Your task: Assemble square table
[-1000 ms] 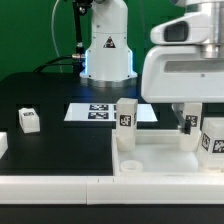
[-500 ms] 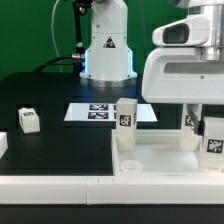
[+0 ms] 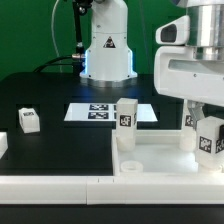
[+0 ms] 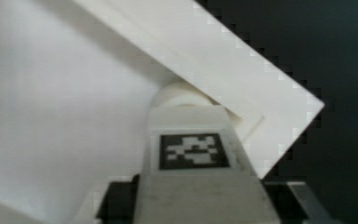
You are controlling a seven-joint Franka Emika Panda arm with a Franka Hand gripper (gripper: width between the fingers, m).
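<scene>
The black table [image 3: 50, 150] carries everything. The panel [image 3: 165, 158] lies on it directly under the gripper [image 4: 204, 198], with its raised rim up so that the corner sockets are free for the legs. The rail [image 3: 60, 186] runs along the near table edge, lower than the hand and toward the exterior view's left of it. The marker board [image 3: 100, 112] lies flat beyond the panel, well apart from the hand. The gripper is clamped on the held leg [image 3: 209, 140]: in the wrist view one of the fingers [image 4: 119, 200] sits against each side of it. The leg stands upright, I think because an upright leg can go straight down into a socket. It is at a corner of the panel, with its lower end in the socket. A standing leg [image 3: 126, 122] is upright at another corner, on the exterior view's left of the hand, and is probably mounted. An open socket [image 3: 130, 167] shows just in front of it. A loose leg [image 3: 28, 120] waits on the table, far from the hand.
</scene>
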